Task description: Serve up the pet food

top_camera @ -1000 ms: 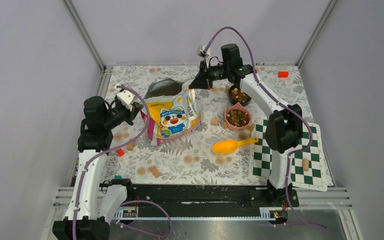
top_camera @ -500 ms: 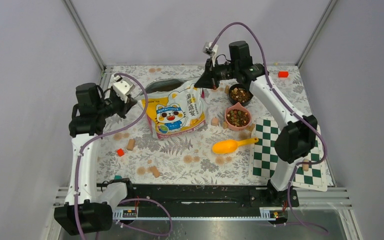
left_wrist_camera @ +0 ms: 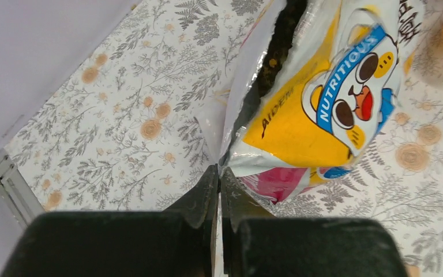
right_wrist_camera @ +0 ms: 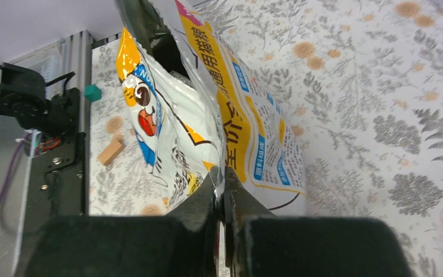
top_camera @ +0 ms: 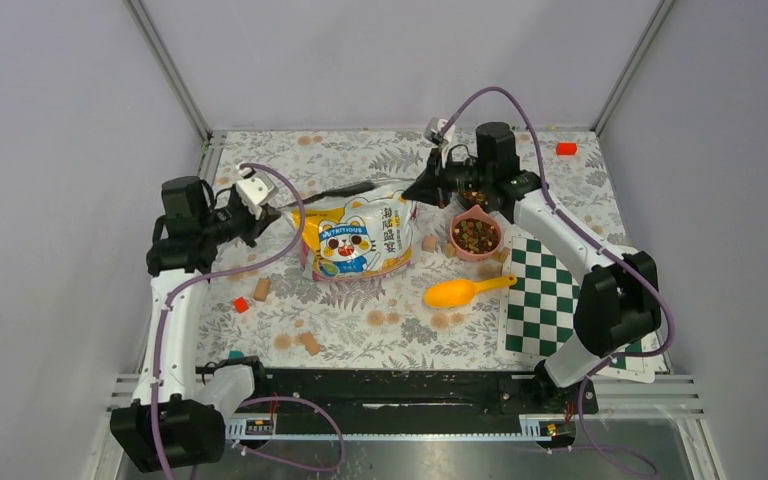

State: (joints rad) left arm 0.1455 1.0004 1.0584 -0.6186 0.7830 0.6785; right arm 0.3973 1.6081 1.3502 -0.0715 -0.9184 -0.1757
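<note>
Top external: floral table (top_camera: pixel 360 322), grey walls (top_camera: pixel 380 60). Kibble (top_camera: pixel 476 234) fills a bowl (top_camera: pixel 453 240). Left gripper (left_wrist_camera: pixel 218 176) and right gripper (right_wrist_camera: pixel 221 179) pinch the bag (top_camera: pixel 355 240), stretched left-right, mouth facing away.

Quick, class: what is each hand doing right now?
Left hand: closed on the bag's edge.
Right hand: closed on the bag's opposite edge.

We see two arms of white links and black joints, left arm (top_camera: pixel 165 305), right arm (top_camera: pixel 560 228), purple cables (top_camera: pixel 490 90) looping along each, small white wrist cameras (top_camera: pixel 253 191), left gripper (left_wrist_camera: pixel 218 171) and right gripper (right_wrist_camera: pixel 221 173) with matte black tapering fingers (left_wrist_camera: pixel 199 202).
</note>
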